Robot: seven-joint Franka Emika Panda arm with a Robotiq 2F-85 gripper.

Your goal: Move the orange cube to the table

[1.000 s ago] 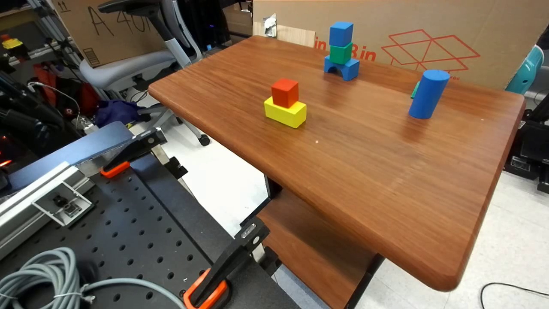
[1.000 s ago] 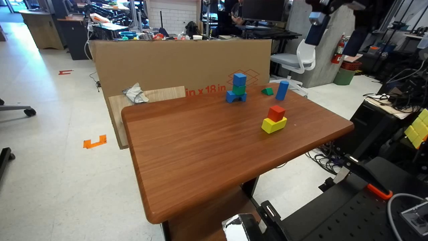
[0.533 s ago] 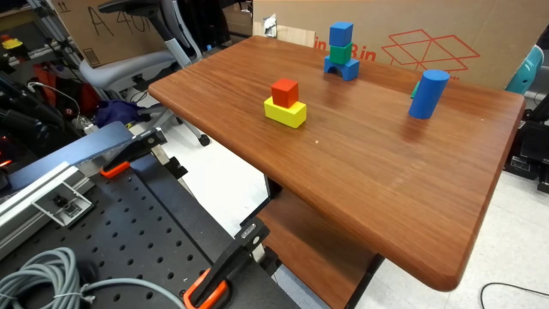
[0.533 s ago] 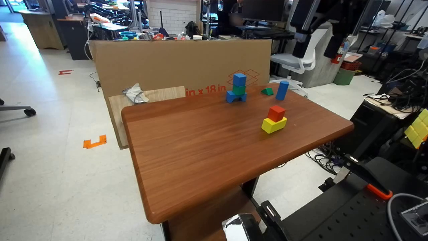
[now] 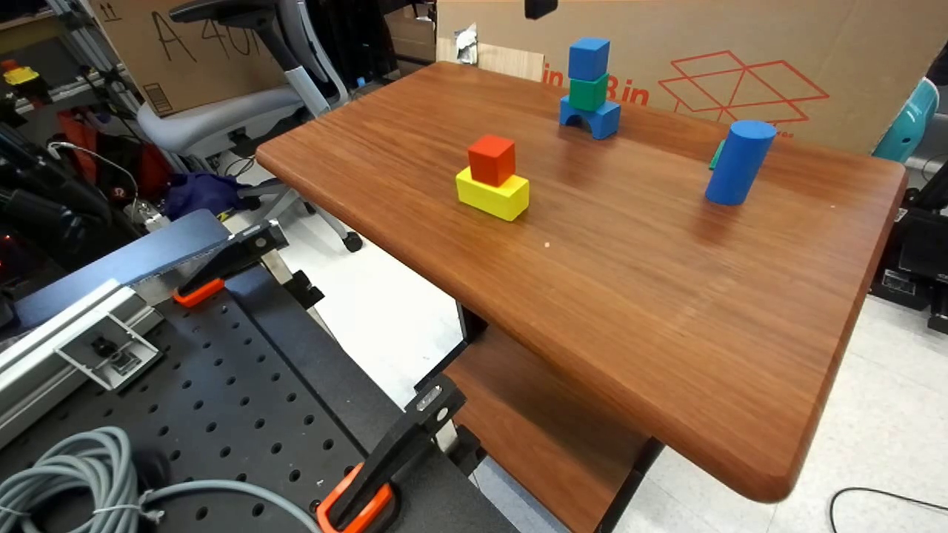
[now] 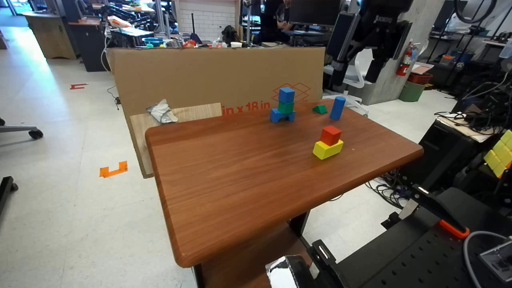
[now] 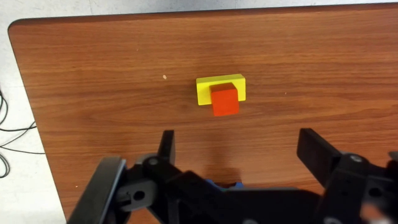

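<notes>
1. Orange cube rests on top of the yellow block, on the left part of the table in an exterior view; neither has shifted over the last second.
2. The jaws stand wide apart, just as they did a second ago, and hang in the air above the table, well apart from the cube. In the wrist view the cube shows on the far side of the gap between them, not inside it.
3. What has changed is their place: in an exterior view the fingertips, high up on the right a second ago, are now lower and farther left, and more of the arm shows above them. How high they are over the table I cannot tell.
4. Blue arch, green block and blue cube, stacked in that order from the bottom up, stay put on the far side of the table.
5. The blue cylinder is unmoved too, with the green wedge just left of it in an exterior view.
6. A dark tip has come in at the upper edge of an exterior view, in front of the cardboard; what it joins is out of sight.
</notes>
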